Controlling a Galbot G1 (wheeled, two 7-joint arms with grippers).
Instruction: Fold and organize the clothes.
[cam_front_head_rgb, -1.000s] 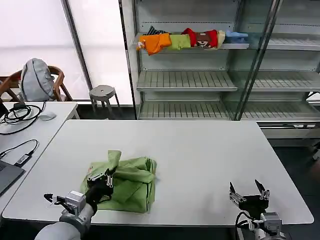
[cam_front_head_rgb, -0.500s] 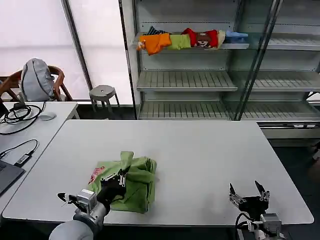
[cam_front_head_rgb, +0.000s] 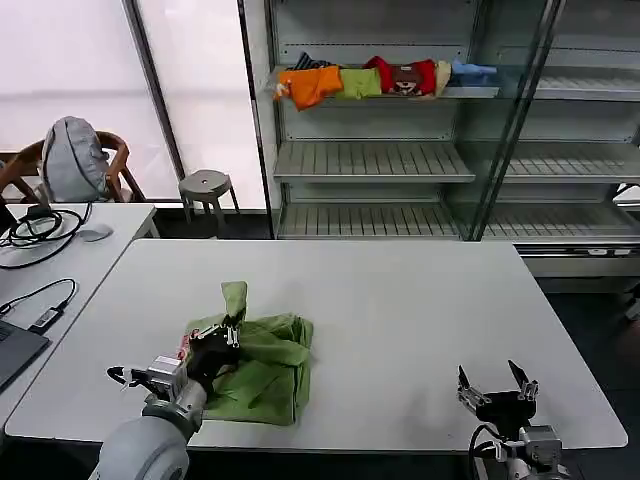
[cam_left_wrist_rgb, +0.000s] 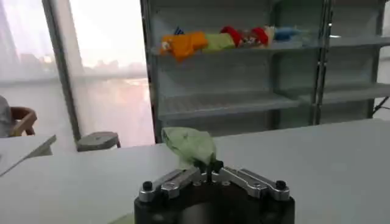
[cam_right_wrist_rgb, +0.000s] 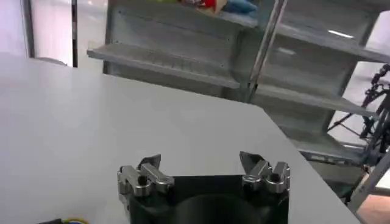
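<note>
White table: left hand clenched on polo shirt, flap seemingly upright.

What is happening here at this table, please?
The robot is folding a green shirt on the white table. Its left pincer is shut on a flap of the shirt and holds it up above the bunched pile. The right pincer waits open at the near right edge of the table, touching nothing. The shirt is only partly folded.
</note>
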